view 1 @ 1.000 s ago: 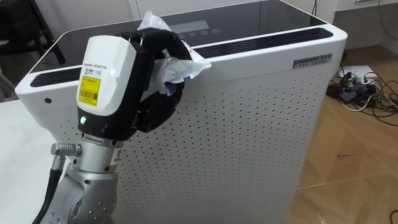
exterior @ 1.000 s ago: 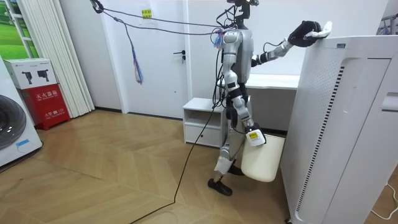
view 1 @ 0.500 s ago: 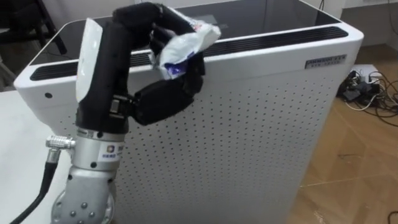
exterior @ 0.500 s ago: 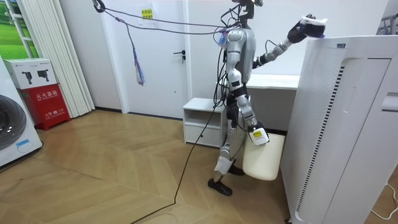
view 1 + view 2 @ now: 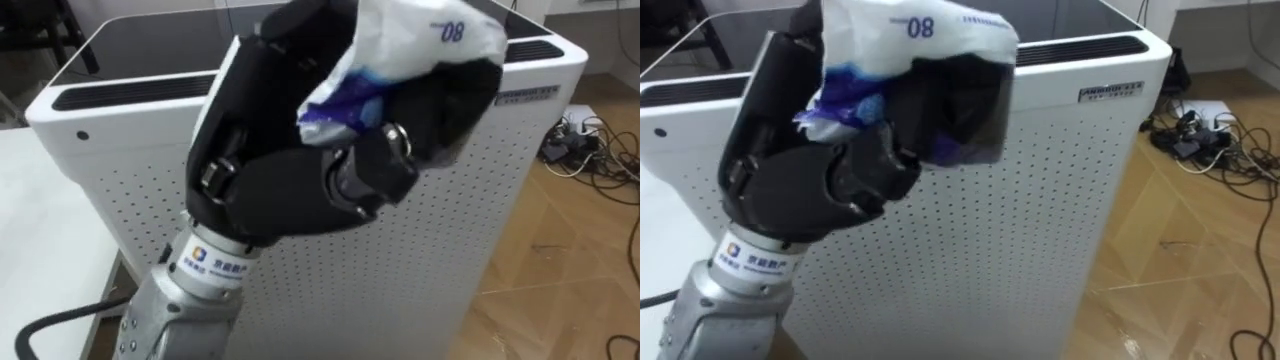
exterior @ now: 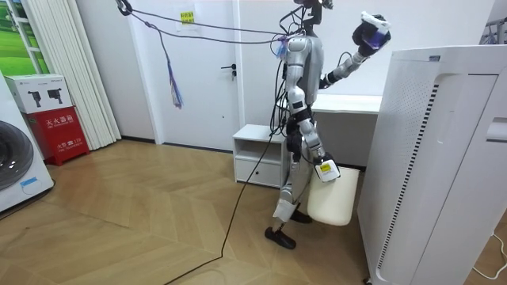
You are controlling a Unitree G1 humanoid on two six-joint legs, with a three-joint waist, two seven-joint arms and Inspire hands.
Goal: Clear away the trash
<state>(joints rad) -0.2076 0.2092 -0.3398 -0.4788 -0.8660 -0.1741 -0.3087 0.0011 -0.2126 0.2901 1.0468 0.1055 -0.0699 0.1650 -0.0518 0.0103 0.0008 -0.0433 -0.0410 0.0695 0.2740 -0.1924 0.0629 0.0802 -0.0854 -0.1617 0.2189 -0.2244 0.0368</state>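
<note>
A crumpled white and blue wrapper (image 5: 420,40) is pinched in my left hand (image 5: 300,180), whose dark fingers curl round it. The hand is raised close before my head, above the front edge of a tall white perforated appliance (image 5: 400,260). In the room view the same left hand (image 6: 366,33) is held high with the wrapper (image 6: 374,20), apart from the appliance's top (image 6: 444,55). My right hand (image 6: 322,169) hangs low by my hip at the rim of a cream bin (image 6: 333,202). I stand facing the appliance.
A white tabletop (image 5: 40,230) lies at my left beside the appliance. Cables and plugs (image 5: 590,140) are strewn on the wooden floor to the right. Behind me stands a low white cabinet (image 6: 257,154).
My left hand has lifted the wrapper off the appliance's top and drawn it up and back towards my head. The right hand and the bin have hardly moved.
</note>
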